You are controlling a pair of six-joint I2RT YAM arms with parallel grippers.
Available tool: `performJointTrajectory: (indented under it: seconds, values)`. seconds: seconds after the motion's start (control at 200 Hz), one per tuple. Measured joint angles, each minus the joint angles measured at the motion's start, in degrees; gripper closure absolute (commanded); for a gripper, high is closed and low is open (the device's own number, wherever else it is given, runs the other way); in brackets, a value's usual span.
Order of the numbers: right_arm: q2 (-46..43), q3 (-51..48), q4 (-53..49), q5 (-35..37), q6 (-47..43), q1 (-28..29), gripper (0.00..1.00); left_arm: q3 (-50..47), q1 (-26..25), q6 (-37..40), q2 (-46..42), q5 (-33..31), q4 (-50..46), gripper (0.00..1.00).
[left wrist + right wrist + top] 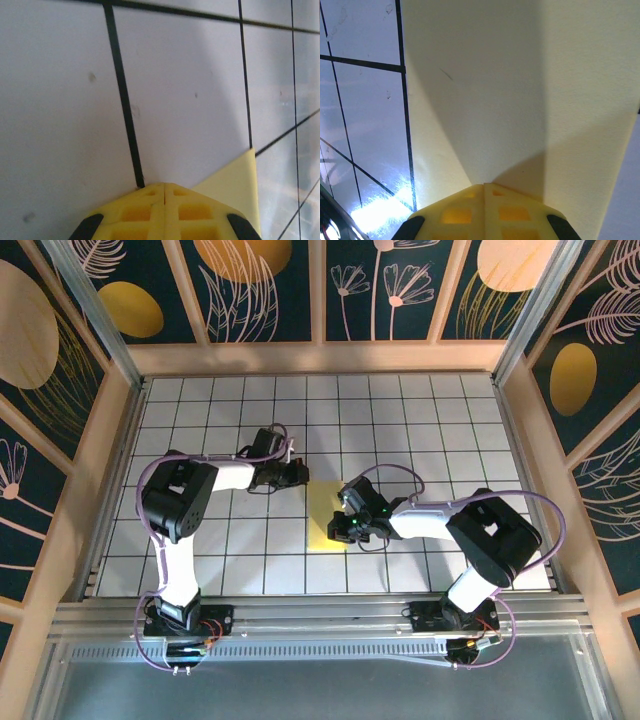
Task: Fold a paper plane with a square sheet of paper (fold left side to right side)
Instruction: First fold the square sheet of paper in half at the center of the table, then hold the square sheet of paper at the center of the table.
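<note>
Two arms: both reach over the white desk [220,410] with its black grid, the left one from the left, the right one from the right, and meet near the middle.
Paper: thin pale-yellow sheet of paper [325,508] lies flat on the desk near the centre, between the two hands; from above its right side is partly covered by the right arm.
Left hand: yellow-tipped left hand [301,474], fingers pressed together tip to tip, sits at the far-left corner of the sheet.
Left wrist view: left hand [164,191] is over bare white tile, right by a black grid line [122,100]; a corner of the sheet of paper [241,182] pokes out just right of the tips.
Right hand: yellow-tipped right hand [343,528], fingers together, is over the near part of the sheet.
Right wrist view: right hand [484,191] points across the sheet of paper [510,90], which spreads ahead of the tips with the hand's shadow on it; desk tiles lie to the left, with glare on one.
Contact: cannot tell if either hand presses on the paper.
Surround: dark walls [270,290] with golden ovals and wooden frames.
</note>
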Motion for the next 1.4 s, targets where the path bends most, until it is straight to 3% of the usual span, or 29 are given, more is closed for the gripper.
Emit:
performJointTrajectory:
  seconds: [0.355,0.58,0.741,0.941,1.401]
  values:
    - [-0.13,-0.02,0.24,-0.02,0.35,0.00,1.00,0.00,0.81,1.33,-1.01,-2.64,-0.07,0.96]
    - [-0.72,-0.46,0.48,0.61,1.11,0.00,1.00,-9.22,0.61,0.22,-13.81,-2.93,0.07,0.96]
    - [-1.33,-1.29,1.09,1.07,1.99,0.00,1.00,-15.41,-4.70,-3.45,-19.78,-1.46,0.81,0.96]
    - [-1.42,-1.57,1.53,1.20,2.01,0.00,1.00,-17.70,-9.90,-7.85,-18.82,0.13,3.23,0.96]
    - [-1.55,-1.46,1.55,1.01,2.16,0.00,0.99,-17.51,-10.40,-9.01,-12.48,-0.26,4.07,0.97]
